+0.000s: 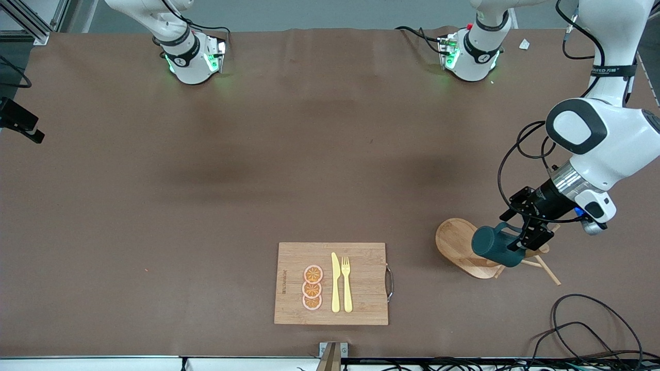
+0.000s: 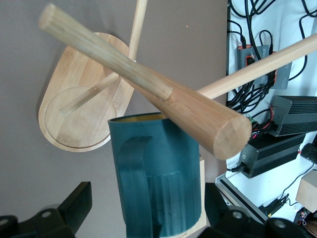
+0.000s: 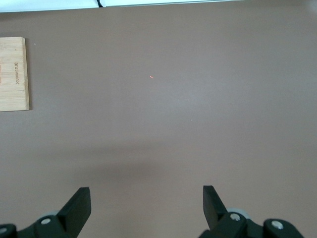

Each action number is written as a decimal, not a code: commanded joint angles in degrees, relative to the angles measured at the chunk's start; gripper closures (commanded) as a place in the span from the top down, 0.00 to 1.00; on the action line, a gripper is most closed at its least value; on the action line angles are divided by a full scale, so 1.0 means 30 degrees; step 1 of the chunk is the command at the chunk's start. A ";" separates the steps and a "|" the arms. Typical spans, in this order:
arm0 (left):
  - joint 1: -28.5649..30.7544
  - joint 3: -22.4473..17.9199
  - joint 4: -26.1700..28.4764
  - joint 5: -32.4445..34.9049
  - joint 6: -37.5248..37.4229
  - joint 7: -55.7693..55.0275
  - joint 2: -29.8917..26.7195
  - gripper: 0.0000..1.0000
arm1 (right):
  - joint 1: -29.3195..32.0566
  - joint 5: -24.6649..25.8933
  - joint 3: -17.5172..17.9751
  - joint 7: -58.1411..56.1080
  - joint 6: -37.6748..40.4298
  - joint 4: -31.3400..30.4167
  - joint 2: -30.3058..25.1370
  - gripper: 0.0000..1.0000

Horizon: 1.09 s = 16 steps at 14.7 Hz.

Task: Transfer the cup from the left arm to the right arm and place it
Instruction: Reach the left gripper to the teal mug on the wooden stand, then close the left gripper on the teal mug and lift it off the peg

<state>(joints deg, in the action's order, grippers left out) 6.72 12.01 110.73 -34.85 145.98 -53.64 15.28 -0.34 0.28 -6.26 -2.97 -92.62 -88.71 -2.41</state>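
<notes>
Straddling the cup (image 1: 496, 247) with its jaws spread wide, the left gripper (image 1: 526, 242) hangs at the wooden peg rack (image 1: 466, 247), toward the left arm's end of the table (image 1: 206, 206). In the left wrist view one dark finger (image 2: 74, 203) stands on either side of the mug (image 2: 158, 173); neither is seen pressing the ribbed wall, so no firm hold can be confirmed. The cup hangs mouth toward the rack's oval base (image 2: 74, 114), its loop handle (image 2: 136, 183) facing the wrist camera and the ochre rim just visible beneath a thick peg (image 2: 163, 99). Thinner pegs (image 2: 257, 67) cross just above it. Farther out from the hand, toward the middle of the table and nearer the front camera, lies a bamboo cutting board (image 1: 361, 283) carrying three orange slices (image 1: 312, 287), a yellow knife (image 1: 335, 283) and a yellow fork (image 1: 346, 283). Black cables (image 1: 593, 330) coil on the table near the left arm's end. The right gripper (image 3: 146, 210), at the left edge of the front view, waits with its fingers (image 3: 79, 203) fully apart and empty, over bare brown table with the board's edge (image 3: 14, 74) in its wrist view.
</notes>
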 commanded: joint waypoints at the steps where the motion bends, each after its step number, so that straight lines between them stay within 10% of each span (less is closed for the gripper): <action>1: -0.0044 0.0243 -0.0466 -0.0425 0.0295 -0.0224 0.0328 1.00 | 0.0347 -0.0327 0.0211 -0.0327 0.0112 0.0330 0.0159 1.00; 11: -0.0103 0.0478 -0.0759 -0.1946 0.1145 -0.0136 0.1207 0.99 | 0.0347 -0.0356 0.0211 -0.0357 0.0112 0.0301 0.0217 1.00; 16: -0.0074 0.0478 -0.1254 -0.2095 0.1058 -0.0282 0.1557 0.67 | 0.0406 -0.0356 0.0211 -0.0357 0.0112 0.0301 0.0247 1.00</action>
<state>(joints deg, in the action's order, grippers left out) 6.69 13.26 109.20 -39.91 148.64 -53.76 18.65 -0.34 0.27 -6.27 -3.01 -92.62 -88.71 -2.30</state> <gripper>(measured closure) 0.154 0.000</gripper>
